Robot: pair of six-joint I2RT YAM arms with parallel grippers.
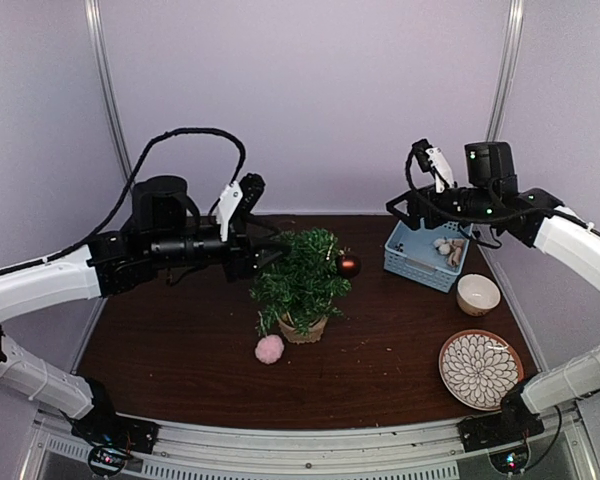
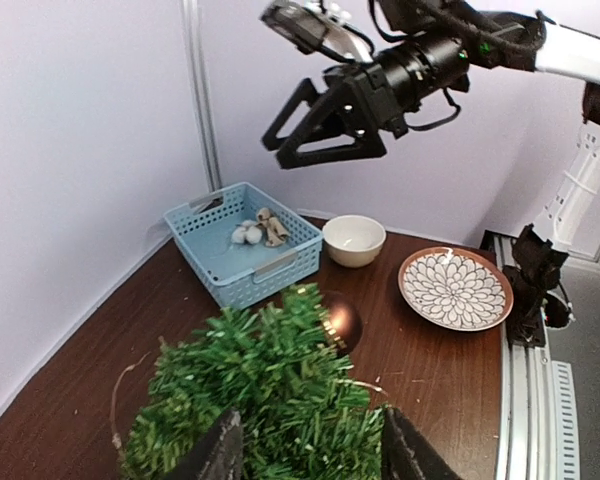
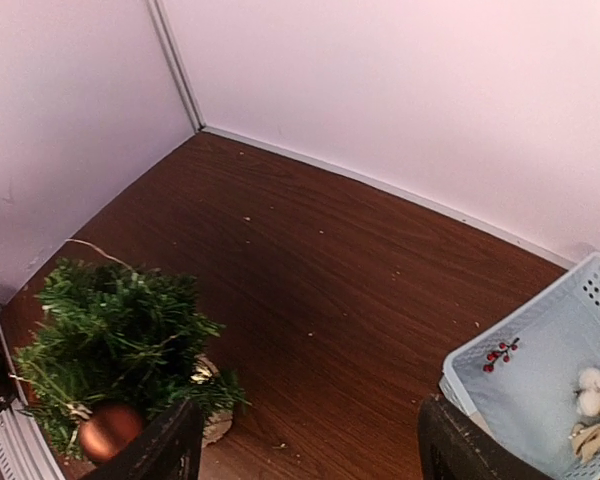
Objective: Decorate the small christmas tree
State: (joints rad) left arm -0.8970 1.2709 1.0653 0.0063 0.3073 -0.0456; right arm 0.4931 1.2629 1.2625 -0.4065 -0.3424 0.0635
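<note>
The small christmas tree [image 1: 300, 280] stands in its tan pot [image 1: 303, 328] mid-table. A brown bauble [image 1: 348, 266] hangs on its right side. A pink pompom [image 1: 269, 349] lies on the table by the pot. My left gripper [image 1: 270, 243] is open at the tree's upper left. In the left wrist view [image 2: 310, 455] its fingers straddle the top branches [image 2: 260, 400], with the bauble [image 2: 340, 322] beyond. My right gripper [image 1: 405, 210] is open and empty, high above the left end of the blue basket [image 1: 425, 255]. The right wrist view [image 3: 315, 455] shows the tree [image 3: 120, 345] and bauble [image 3: 108, 430].
The basket [image 3: 540, 385] holds red berries [image 3: 498, 352], white cotton balls [image 3: 590, 390] and tan pieces. A cream bowl [image 1: 477, 294] and a patterned plate [image 1: 479, 369] sit at the right front. Walls close in the back and sides.
</note>
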